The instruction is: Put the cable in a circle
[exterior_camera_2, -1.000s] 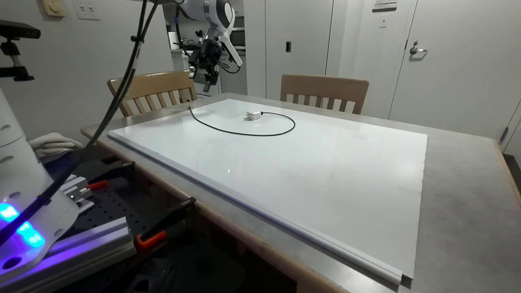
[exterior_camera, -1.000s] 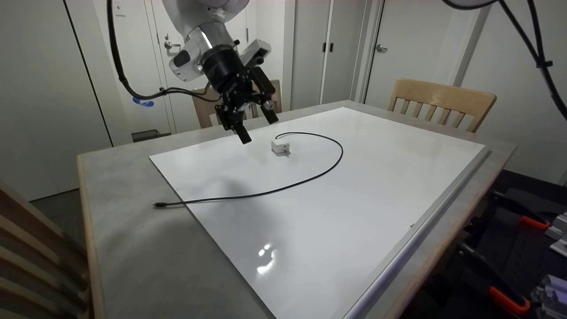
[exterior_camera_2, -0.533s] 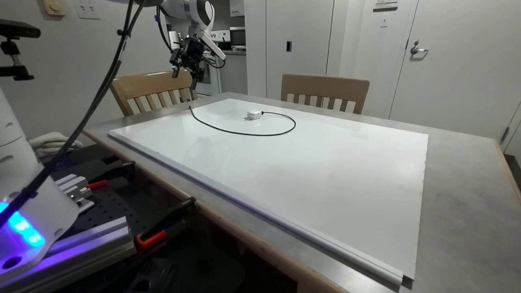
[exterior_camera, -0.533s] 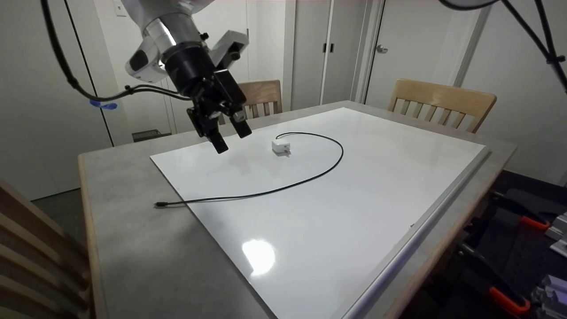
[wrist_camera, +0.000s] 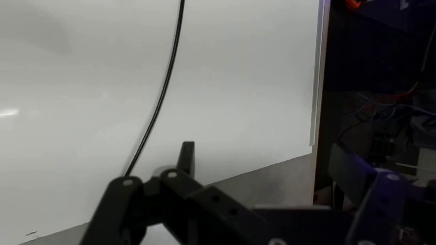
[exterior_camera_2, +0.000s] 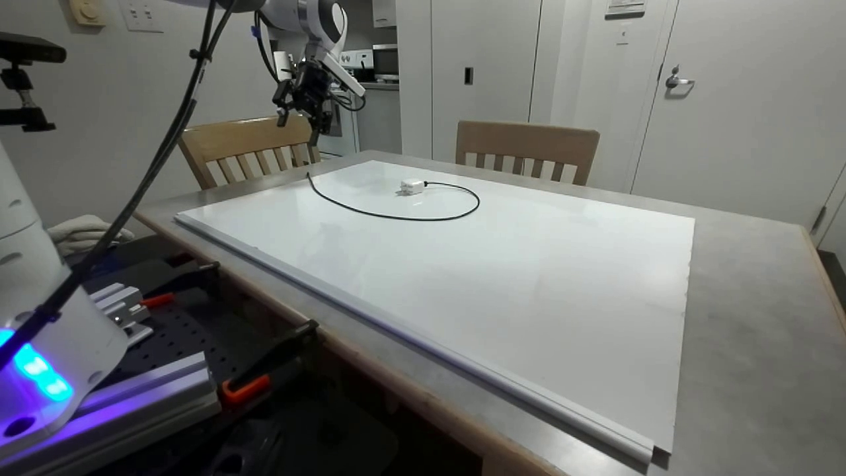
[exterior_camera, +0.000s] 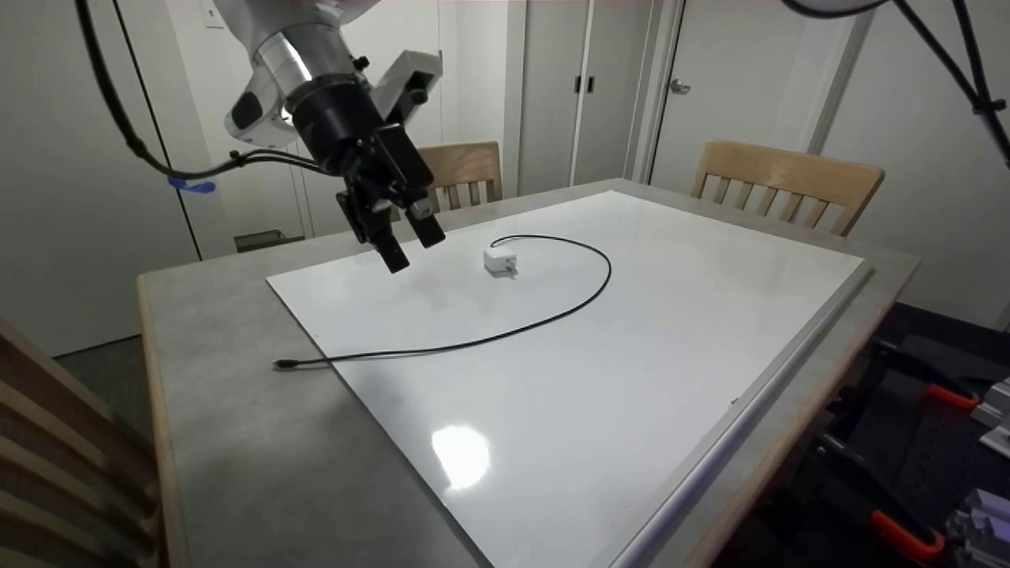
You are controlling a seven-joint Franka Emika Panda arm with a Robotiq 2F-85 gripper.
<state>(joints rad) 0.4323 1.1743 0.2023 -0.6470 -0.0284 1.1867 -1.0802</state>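
The black cable [exterior_camera: 562, 315] lies in an open curve on the whiteboard. It also shows in an exterior view [exterior_camera_2: 396, 217] and crosses the wrist view [wrist_camera: 169, 69]. One end meets a small white plug block [exterior_camera: 497, 259], seen again in an exterior view [exterior_camera_2: 412, 188]. The other end, a black connector [exterior_camera: 287, 364], lies past the board's edge on the grey table. My gripper [exterior_camera: 416, 246] hangs above the board, apart from the cable; it also shows in an exterior view [exterior_camera_2: 299, 130]. In the wrist view its fingers [wrist_camera: 264, 151] are wide apart with nothing between them.
The whiteboard [exterior_camera: 671, 331] lies on a grey table [exterior_camera: 237, 442] with a raised rail [exterior_camera: 757, 402] along one side. Wooden chairs [exterior_camera: 789, 177] stand round the table. Clamps with orange handles [exterior_camera_2: 246, 391] sit by the robot base [exterior_camera_2: 53, 317].
My gripper has moved left in both exterior views over the first half second, then almost held still. It stays open. The cable and plug block have not moved.
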